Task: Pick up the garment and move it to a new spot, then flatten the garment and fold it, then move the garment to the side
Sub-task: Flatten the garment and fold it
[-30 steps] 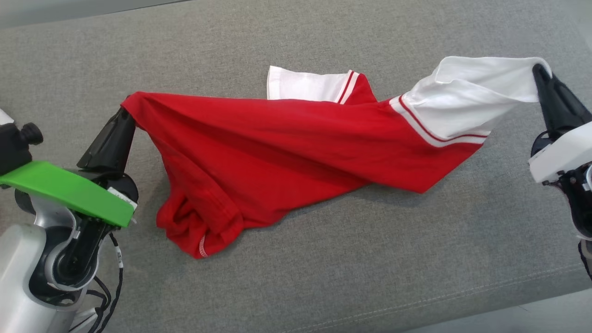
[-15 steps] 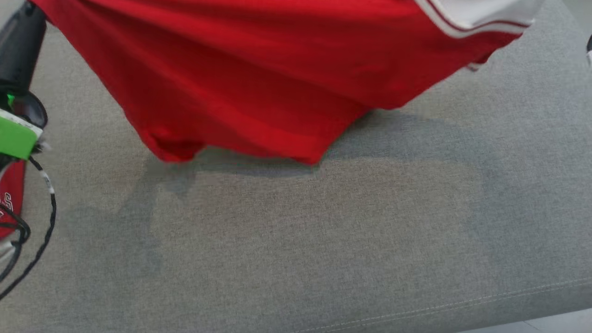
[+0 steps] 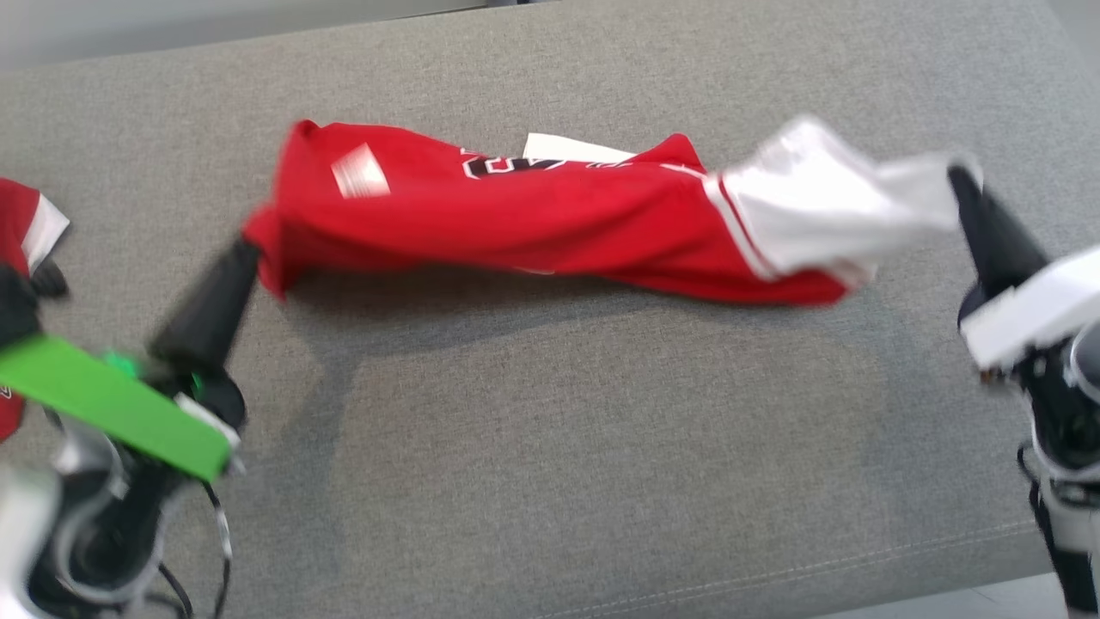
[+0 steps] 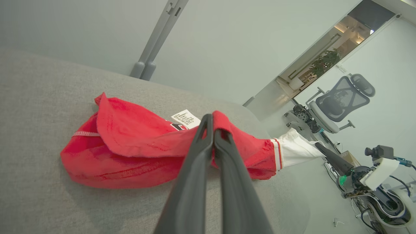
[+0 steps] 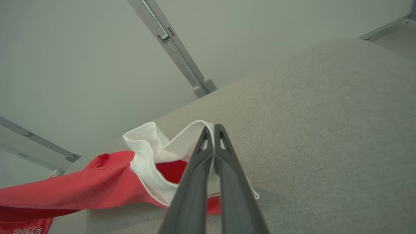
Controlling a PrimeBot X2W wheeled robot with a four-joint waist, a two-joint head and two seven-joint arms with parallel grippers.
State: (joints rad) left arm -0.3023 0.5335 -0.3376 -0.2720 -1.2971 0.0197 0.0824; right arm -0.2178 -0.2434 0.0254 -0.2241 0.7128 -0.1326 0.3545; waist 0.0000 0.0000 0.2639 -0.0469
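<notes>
On grey upholstered surface [image 3: 550,447], far half, across most of its width: garment [image 3: 550,223], red body w/ white sleeves and red-white trim, drawn out in a long twisted band from L to R. Head view is motion-blurred, so fine detail is uncertain.

L gripper [image 3: 245,249]: at L end of garment, toward surface's L edge. Jaws closed tight on a pinch of red fabric. L wrist view confirms this, w/ both fingers [image 4: 195,162] pressed together and red cloth wrapped over the tips. Green plate [image 3: 112,413] is mounted on the L arm behind the gripper.

R gripper [image 3: 958,176]: near surface's R edge, jaws closed on the end of the white sleeve [image 3: 825,206]. R wrist view shows the sleeve hem folded over the closed fingertips.

Garment condition:
- Not flat. Bunched and rolled lengthwise, w/ dark lettering partly showing on the far side.
- White care label [image 4: 186,118] is exposed on the red fabric just beside the L fingertips.
- Second white sleeve [image 3: 571,148] peeks out behind the band, toward the far edge.
- Red bulk at the L end lies on the surface per L wrist view. Shadow runs along the near side of the band. Whether the R span touches the surface: cannot tell.

Other items:
- Another red-and-white garment [image 3: 21,215] at the L edge, apart from the held one.
- Stitched seam [image 3: 773,576] runs along the surface's near edge.
- Office chair [image 4: 341,102] stands in the room beyond.
</notes>
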